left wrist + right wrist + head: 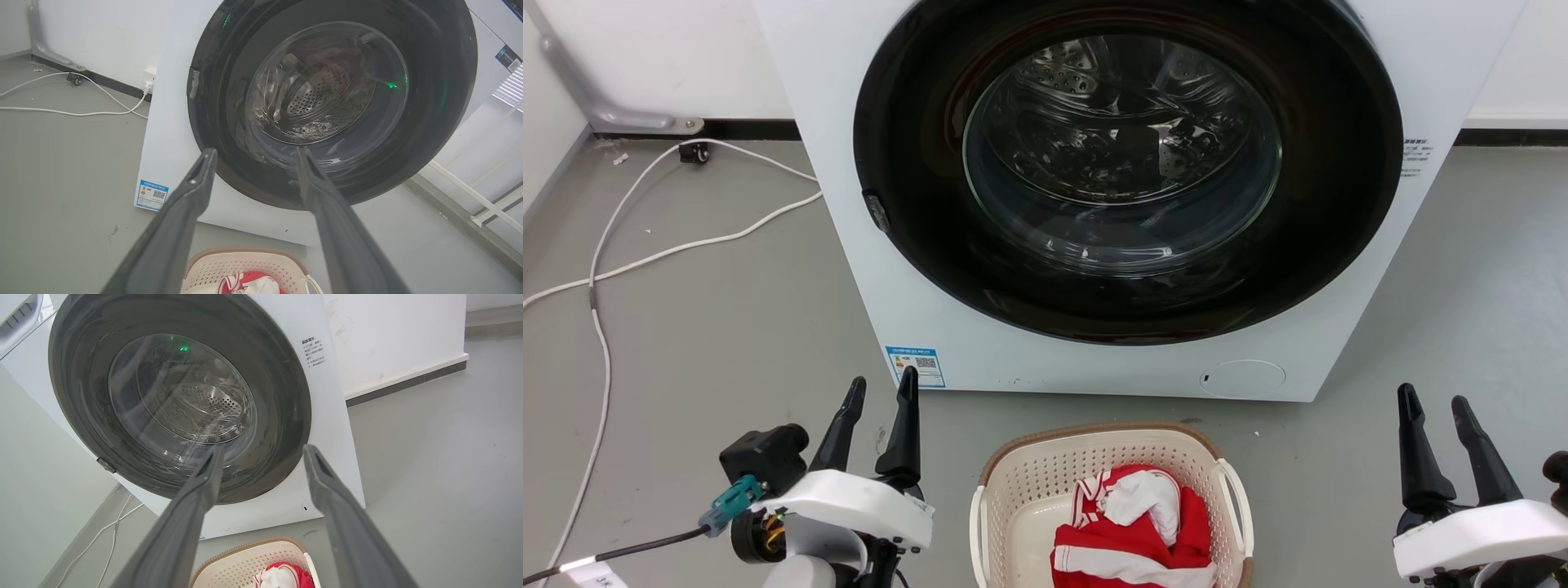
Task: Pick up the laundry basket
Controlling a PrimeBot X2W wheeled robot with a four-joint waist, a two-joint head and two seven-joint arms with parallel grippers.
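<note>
On the grey floor, just before the washing machine, sits the laundry basket, red-and-white garment inside. Left gripper off its left side, fingers apart, empty. Right gripper off its right side, fingers apart too. Neither touches it.

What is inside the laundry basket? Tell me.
A bunched red-and-white garment lies in the laundry basket, toward its right side; bare cream bottom shows on the left. Anything beneath the garment is covered.

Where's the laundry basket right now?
Head view, bottom centre: the laundry basket sits on the floor before the washer, between the left gripper and right gripper.
</note>
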